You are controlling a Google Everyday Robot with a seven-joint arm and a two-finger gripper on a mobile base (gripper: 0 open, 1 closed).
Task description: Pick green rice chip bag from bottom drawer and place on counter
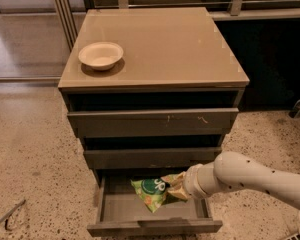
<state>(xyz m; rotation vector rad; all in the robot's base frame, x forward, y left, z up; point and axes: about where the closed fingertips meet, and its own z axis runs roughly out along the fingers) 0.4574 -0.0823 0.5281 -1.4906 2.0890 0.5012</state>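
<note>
The bottom drawer (120,211) of the grey-brown cabinet is pulled open. The green rice chip bag (151,191) hangs tilted over the drawer's grey inside, its right edge in my gripper (177,188). The gripper reaches in from the right on a white arm and is shut on the bag. The bag's lower tip points down toward the drawer floor. The tan counter (160,44) is the cabinet's glossy top, well above the gripper.
A cream bowl (101,55) stands on the counter's left side. Two taller drawers (152,123) above the open one sit slightly ajar. Speckled floor surrounds the cabinet. A metal rail and dark wall lie behind.
</note>
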